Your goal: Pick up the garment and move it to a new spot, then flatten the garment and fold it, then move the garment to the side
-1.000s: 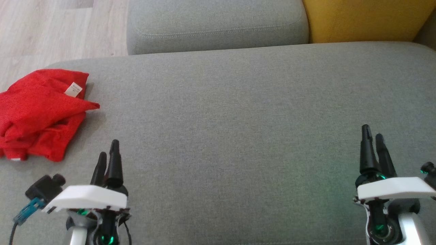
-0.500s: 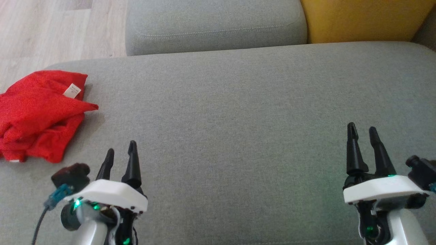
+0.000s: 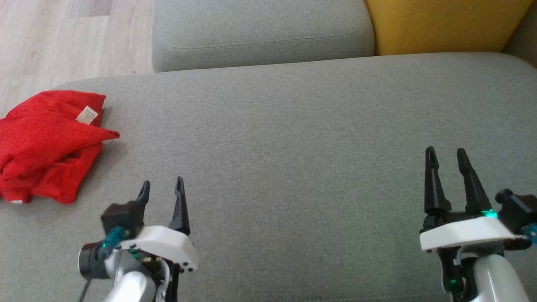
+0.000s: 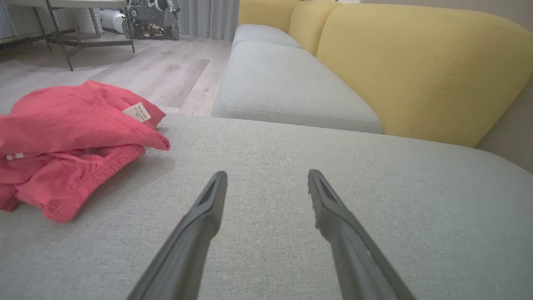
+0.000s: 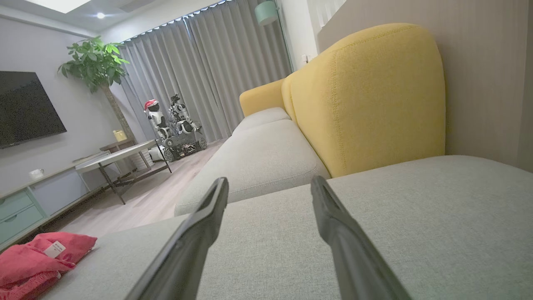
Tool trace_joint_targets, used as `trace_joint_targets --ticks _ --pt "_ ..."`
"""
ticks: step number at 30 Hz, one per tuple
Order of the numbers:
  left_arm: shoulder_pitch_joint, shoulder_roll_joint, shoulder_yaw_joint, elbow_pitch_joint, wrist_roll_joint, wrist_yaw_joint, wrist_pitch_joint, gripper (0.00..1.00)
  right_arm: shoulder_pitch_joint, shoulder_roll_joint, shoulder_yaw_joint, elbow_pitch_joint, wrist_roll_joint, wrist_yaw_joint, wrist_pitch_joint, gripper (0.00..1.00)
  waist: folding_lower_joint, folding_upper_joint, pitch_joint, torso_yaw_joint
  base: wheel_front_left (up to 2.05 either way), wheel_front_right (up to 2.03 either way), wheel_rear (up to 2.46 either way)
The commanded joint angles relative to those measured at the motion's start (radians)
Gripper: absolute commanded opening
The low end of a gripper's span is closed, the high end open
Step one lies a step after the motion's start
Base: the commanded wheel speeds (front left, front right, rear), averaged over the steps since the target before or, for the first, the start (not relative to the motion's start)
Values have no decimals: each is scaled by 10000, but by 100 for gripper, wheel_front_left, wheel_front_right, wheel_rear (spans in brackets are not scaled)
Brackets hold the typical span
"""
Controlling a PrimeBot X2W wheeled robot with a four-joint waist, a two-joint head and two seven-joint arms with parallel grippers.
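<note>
A red garment [image 3: 46, 142] with a white label lies in a loose folded heap at the far left of the grey sofa seat [image 3: 293, 138]. In the left wrist view the garment [image 4: 70, 141] sits up and to the left of my fingers; the right wrist view catches the garment [image 5: 37, 260] at the lower left corner. My left gripper [image 3: 162, 188] hovers open over bare cushion, to the right of the heap and apart from it. Over at the lower right, my right gripper [image 3: 445, 154] is open too, nothing between its fingers.
A second grey seat cushion [image 3: 260, 29] lies beyond, with a yellow backrest [image 3: 444, 23] at the upper right. Wooden floor [image 3: 63, 37] shows past the seat's left edge. The right wrist view takes in a table [image 5: 120, 156], another robot [image 5: 175, 125] and a plant [image 5: 93, 62].
My left gripper has swung to the right and turned, away from the garment. The right gripper shifted slightly left and turned. The camera moved a little; the garment lies still.
</note>
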Motion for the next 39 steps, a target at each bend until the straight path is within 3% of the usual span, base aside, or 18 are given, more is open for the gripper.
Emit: trace_joint_targets --ticks 1,7,13,17,25,31,39 --pt "-675 312 41 -257 382 193 -167 100 -440 -77 201 -358 -382 -5 -160 100 0 0 -1 8 0 0 0" --pt "-846 525 -596 -180 965 773 -343 100 -409 -81 327 -197 -1035 -5 -337 100 0 0 15 38 0 0 0" --pt "-831 492 -880 -485 1030 1223 -518 100 -419 -86 316 82 -900 -6 -514 100 0 0 22 56 0 0 0" --pt "-615 328 -723 -627 672 835 -635 100 -417 -88 345 460 -672 -6 -633 100 0 0 11 73 0 0 0" --pt "86 -400 519 -143 503 -51 -868 100 -576 -94 639 1376 -239 -7 -868 100 0 0 -19 51 0 0 0" --pt "216 -782 1026 276 1535 -628 -1044 100 -732 -98 757 1612 -751 -7 -1045 100 0 0 -31 -11 0 0 0" --pt "263 -1201 1515 325 3043 -951 -1278 100 -809 -104 787 1572 -1703 -7 -1281 100 0 0 -28 12 0 0 0"
